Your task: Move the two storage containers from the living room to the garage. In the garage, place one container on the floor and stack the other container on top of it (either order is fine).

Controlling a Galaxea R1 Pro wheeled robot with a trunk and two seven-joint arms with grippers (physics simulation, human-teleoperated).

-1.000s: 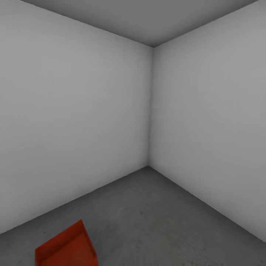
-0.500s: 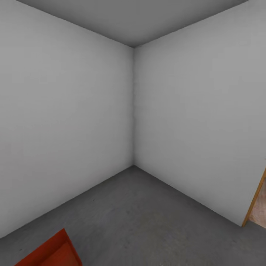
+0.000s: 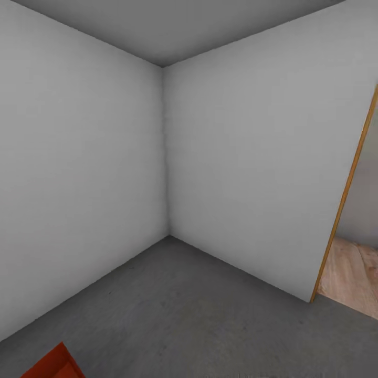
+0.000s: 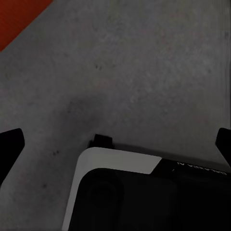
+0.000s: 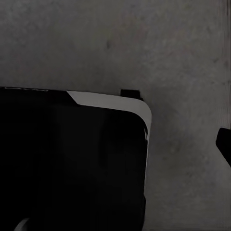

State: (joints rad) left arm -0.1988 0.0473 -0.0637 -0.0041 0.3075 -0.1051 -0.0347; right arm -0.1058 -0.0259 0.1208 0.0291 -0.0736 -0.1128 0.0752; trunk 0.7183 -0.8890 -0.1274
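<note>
The plain red-orange open-top storage container (image 3: 52,363) sits on the dark grey concrete floor (image 3: 199,315), nearer the left gripper (image 4: 115,139), whose fingers (image 4: 9,144) are spread, empty; the right gripper's state cannot be told.

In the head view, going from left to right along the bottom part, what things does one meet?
Storage container corner → bare concrete floor → orange door frame → light wood floor beyond the doorway.

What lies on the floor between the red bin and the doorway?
Nothing: in the head view, only bare grey concrete floor stretches from the red bin at the lower left to the doorway at the right.
</note>
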